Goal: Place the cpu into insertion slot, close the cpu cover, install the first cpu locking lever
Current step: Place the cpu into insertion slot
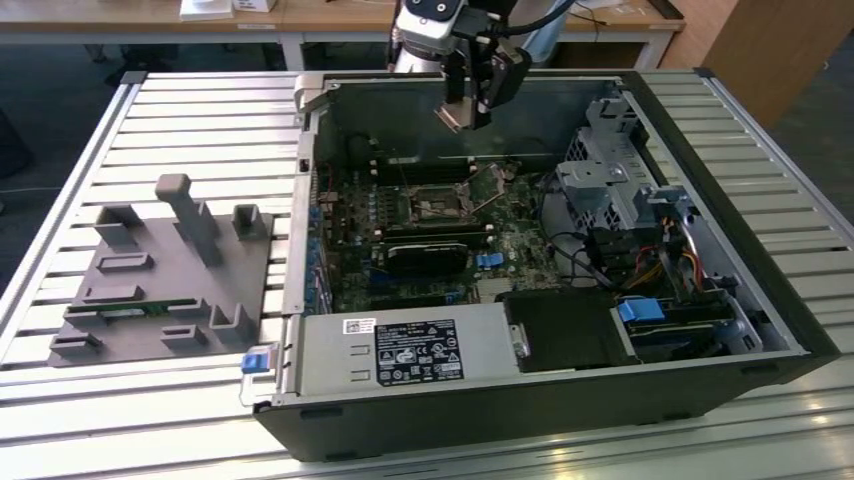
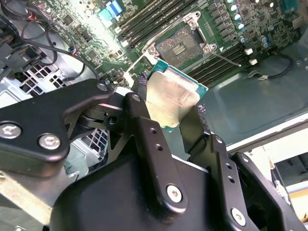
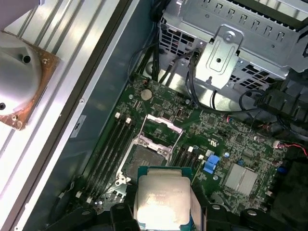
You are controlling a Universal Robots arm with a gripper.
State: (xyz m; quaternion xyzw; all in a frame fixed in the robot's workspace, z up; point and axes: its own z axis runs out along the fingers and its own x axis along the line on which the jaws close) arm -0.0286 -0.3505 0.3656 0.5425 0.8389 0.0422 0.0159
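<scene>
Pincer (image 1: 463, 112) clamped on the cpu (image 2: 175, 98) by its edges, over the open computer case (image 1: 534, 420); insertion slot (image 3: 144, 160) empty, well apart at 6 o'clock of the pincer in the exterior view; cpu cover (image 3: 160, 129) apparently raised. Risks: chip slipping from the grasp; chip landing tilted or turned, harming the slot's contacts. Case contents: green board (image 3: 221, 134); drive cage (image 1: 594, 185) at 3 o'clock; labelled box (image 1: 400, 350) at 6 o'clock. Grey tray (image 1: 120, 300) on bench (image 1: 200, 100), 9 o'clock of the case.

cpu (image 2: 172, 98): dull silvery metal | claw (image 2: 168, 109): matt black | table (image 1: 200, 110): ribbed pale metal
</scene>
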